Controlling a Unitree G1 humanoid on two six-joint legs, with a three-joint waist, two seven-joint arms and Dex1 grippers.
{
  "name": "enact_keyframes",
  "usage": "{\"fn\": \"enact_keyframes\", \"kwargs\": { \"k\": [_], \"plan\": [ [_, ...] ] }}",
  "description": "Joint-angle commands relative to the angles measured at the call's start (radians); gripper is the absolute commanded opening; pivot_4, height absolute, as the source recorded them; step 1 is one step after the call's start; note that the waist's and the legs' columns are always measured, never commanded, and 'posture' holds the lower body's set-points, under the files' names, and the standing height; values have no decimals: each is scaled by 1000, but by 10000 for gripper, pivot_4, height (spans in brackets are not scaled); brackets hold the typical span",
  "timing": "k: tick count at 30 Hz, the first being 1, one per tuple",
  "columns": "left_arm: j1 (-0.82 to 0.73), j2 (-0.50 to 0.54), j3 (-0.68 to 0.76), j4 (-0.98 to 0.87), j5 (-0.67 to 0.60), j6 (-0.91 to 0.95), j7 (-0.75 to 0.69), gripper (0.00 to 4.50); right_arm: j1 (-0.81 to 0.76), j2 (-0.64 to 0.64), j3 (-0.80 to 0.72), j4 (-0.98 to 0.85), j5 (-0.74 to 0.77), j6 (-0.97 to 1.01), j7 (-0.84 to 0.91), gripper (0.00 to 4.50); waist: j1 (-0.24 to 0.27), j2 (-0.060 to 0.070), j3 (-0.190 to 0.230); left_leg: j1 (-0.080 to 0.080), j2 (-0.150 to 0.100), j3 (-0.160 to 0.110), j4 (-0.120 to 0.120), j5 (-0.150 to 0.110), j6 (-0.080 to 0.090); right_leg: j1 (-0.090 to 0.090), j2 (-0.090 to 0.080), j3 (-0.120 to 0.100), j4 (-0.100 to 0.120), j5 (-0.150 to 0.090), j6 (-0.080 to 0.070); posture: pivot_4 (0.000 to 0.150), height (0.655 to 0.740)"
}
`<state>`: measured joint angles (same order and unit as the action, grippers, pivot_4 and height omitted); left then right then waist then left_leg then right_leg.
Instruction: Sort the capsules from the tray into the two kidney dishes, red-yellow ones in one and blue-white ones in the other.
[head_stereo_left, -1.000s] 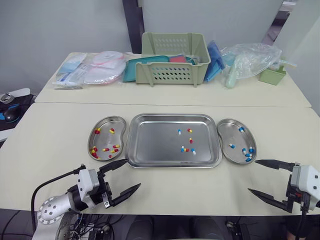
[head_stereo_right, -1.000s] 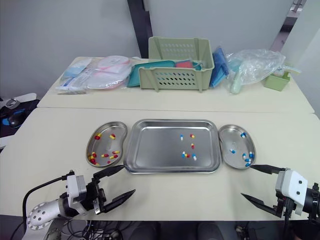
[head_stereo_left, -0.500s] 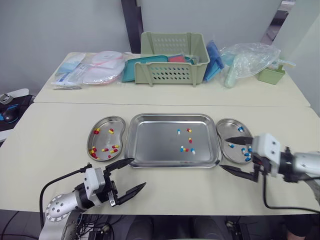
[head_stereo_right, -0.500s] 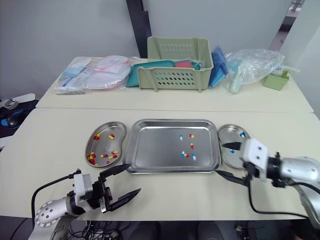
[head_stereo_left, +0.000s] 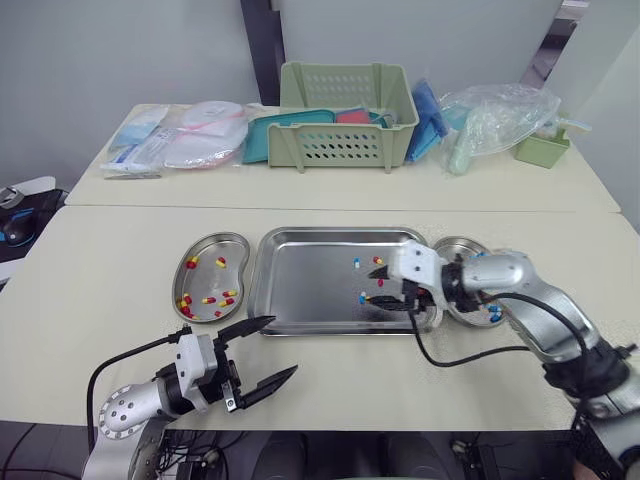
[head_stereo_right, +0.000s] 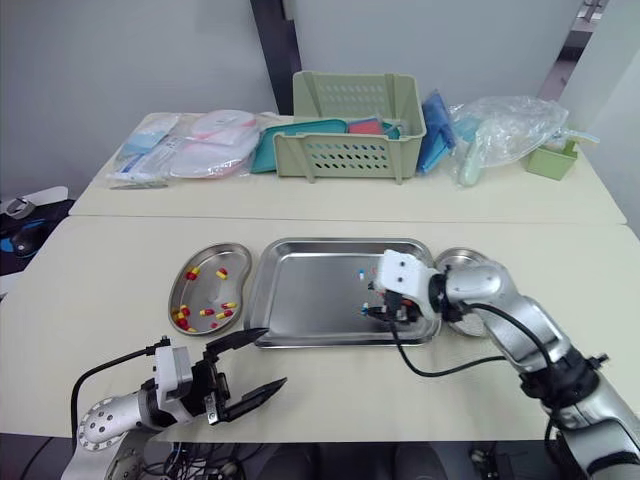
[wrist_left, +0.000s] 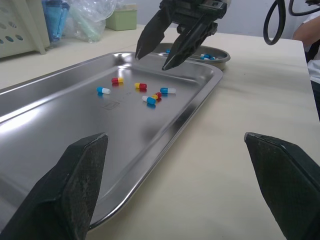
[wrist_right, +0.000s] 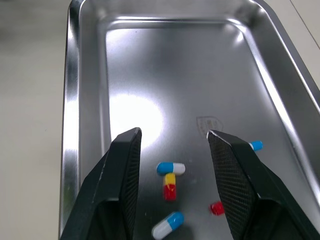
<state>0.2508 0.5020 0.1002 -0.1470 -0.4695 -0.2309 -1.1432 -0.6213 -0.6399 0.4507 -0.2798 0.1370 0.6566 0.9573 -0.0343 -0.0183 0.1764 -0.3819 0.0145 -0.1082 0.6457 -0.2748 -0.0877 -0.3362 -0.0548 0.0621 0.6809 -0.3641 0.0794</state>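
Clutter along the rear tabletop (head_stereo_left: 330, 190): pale green slotted basket (head_stereo_left: 345, 145) with a teal tray (head_stereo_left: 272, 135) leaning against it, blue packets (head_stereo_left: 428, 110) at its right side, a crumpled clear plastic bag (head_stereo_left: 500, 118), a small green box (head_stereo_left: 543, 150), and sealed white and pink packs (head_stereo_left: 205, 135) toward the left. All well apart from the work.

Nearer, on the cream front tabletop (head_stereo_left: 100, 260), a steel tray (head_stereo_left: 300, 285) between the left kidney dish (head_stereo_left: 207, 282), holding red-yellow capsules (head_stereo_left: 208, 299), and the right kidney dish (head_stereo_left: 462, 247), holding blue-white capsules (wrist_left: 205, 56) and partly hidden behind the right arm. Loose capsules (wrist_right: 170, 168) of both colours on the tray's right half, perhaps five; exact count hard to tell.

Right end effector (head_stereo_left: 376, 287) low over that cluster, fingers spread, gripping nothing, two blue-white and one red-yellow capsule lying between them in the wrist view. Black cable (head_stereo_left: 455, 355) looping from the arm across the tabletop in front of the tray. Left end effector (head_stereo_left: 284, 345) likewise released and empty, just in front of the tray's front left corner.

Behind everything, a plain grey wall (head_stereo_left: 120, 50) and a dark upright post (head_stereo_left: 257, 45).
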Motion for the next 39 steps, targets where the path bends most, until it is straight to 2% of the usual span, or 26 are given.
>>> {"fn": "enact_keyframes", "kwargs": {
  "k": [1, 14, 31, 32, 36, 37, 39],
  "plan": [
    [-1, 5, 3, -11, -5, -17, 3, 45000, -41, 17, 22, 6, -21, 58, 0, 23118, 2, 0, 0, 0, 0, 0, 0, 0, 0, 0, 0, 0, 0, 0, 0, 1500, 7400],
    [0, 7, 4, -4, -1, -21, -1, 45000, -62, 68, 67, 84, -67, 138, -12, 23118, 0, 0, 0, 0, 0, 0, 0, 0, 0, -1, 0, 0, 0, 0, 0, 1500, 7400],
    [10, -1, 0, -6, 5, -25, 11, 45000, -27, 81, 82, 132, -117, 112, -34, 23118, -1, 1, 0, 0, 0, 0, 0, 0, 0, -1, 0, 0, 0, 0, 0, 1500, 7400],
    [11, -1, 0, -6, 5, -25, 12, 45000, -25, 80, 83, 132, -119, 109, -33, 18766, -1, 1, 0, 0, 0, 0, 0, 0, 0, -1, 0, 0, 0, 0, 0, 1500, 7400],
    [14, -1, -4, -7, 6, -26, 17, 45000, -20, 80, 85, 126, -126, 93, -29, 8733, -1, 1, 0, 0, 0, 0, 0, 0, 0, -1, 0, 0, 0, 0, 0, 1500, 7400],
    [15, -1, -5, -7, 6, -26, 18, 45000, -21, 81, 85, 124, -127, 84, -27, 6903, -1, 1, 0, 0, 0, 0, 0, 0, 0, -1, 0, 0, 0, 0, 0, 1500, 7400],
    [16, -1, -7, -8, 6, -28, 22, 45000, -23, 85, 85, 122, -128, 72, -26, 6161, -1, 1, 0, 0, 0, 0, 0, 0, 0, -1, 0, 0, 0, 0, 0, 1500, 7400]
  ]
}}
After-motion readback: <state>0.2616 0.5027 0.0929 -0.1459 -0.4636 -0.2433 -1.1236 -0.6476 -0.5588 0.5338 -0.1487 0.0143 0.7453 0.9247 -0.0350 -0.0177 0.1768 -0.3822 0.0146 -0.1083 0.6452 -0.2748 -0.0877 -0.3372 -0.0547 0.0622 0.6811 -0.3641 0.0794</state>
